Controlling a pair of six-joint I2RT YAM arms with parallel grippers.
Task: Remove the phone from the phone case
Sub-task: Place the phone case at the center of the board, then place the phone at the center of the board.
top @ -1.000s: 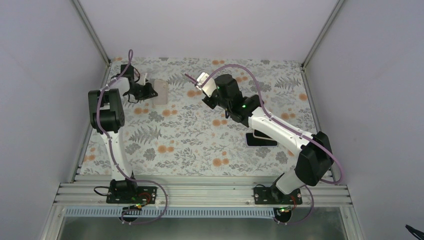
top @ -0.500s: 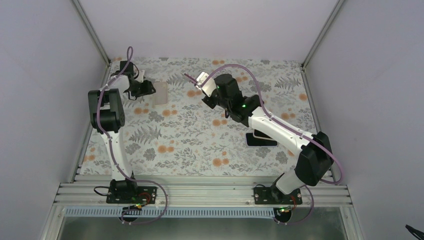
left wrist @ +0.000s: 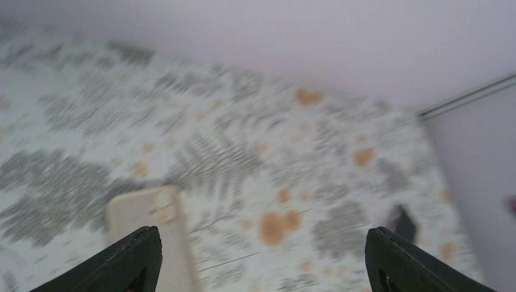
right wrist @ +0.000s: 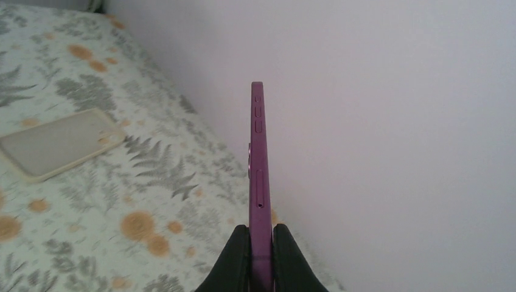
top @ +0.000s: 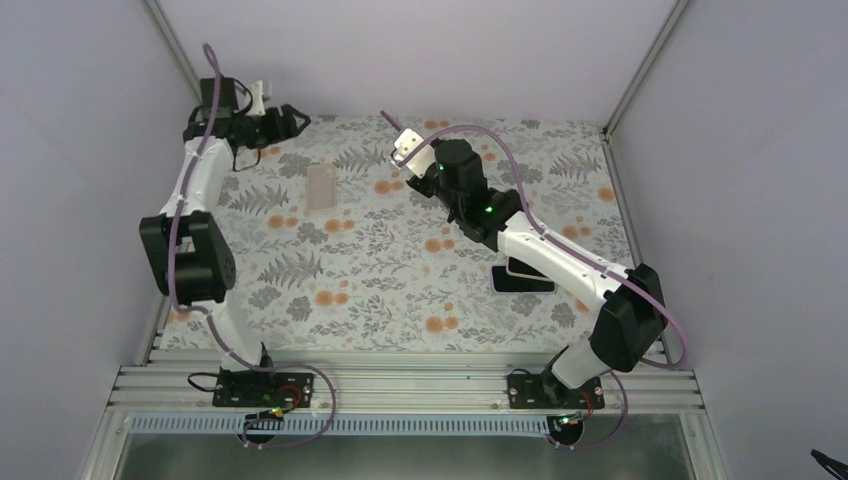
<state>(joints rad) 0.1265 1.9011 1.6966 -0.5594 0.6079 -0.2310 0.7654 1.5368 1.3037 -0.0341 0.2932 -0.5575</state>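
**Grip and position.** Your right gripper (right wrist: 260, 236) is clamped on the lower end of the purple phone (right wrist: 258, 152) and holds it upright, edge-on, off the table. The phone case (top: 321, 187) lies flat on the floral table (top: 380, 300) in the upper left of the overhead view. No gripper touches it, and it appears empty. Your left gripper (left wrist: 261, 240) has its fingers spread wide with nothing between them. It is raised in the far upper left corner of the overhead view, beyond the case.

**Step in hand.** The phone and case look separated, so the task is judged near its end. What remains is to set the phone down. That calls for a slow descent onto bare table, well apart from the case.

**Clearances.**
- In the right wrist view the phone's upper end stands near the back wall (right wrist: 395, 121), so draw it toward frame centre before tilting.
- The left gripper sits close to the left wall and corner post.
- Open room lies at the centre of the overhead view.
- A dark flat object (top: 522, 280) lies lower right of centre, partly under the right arm. Keep clear of it.
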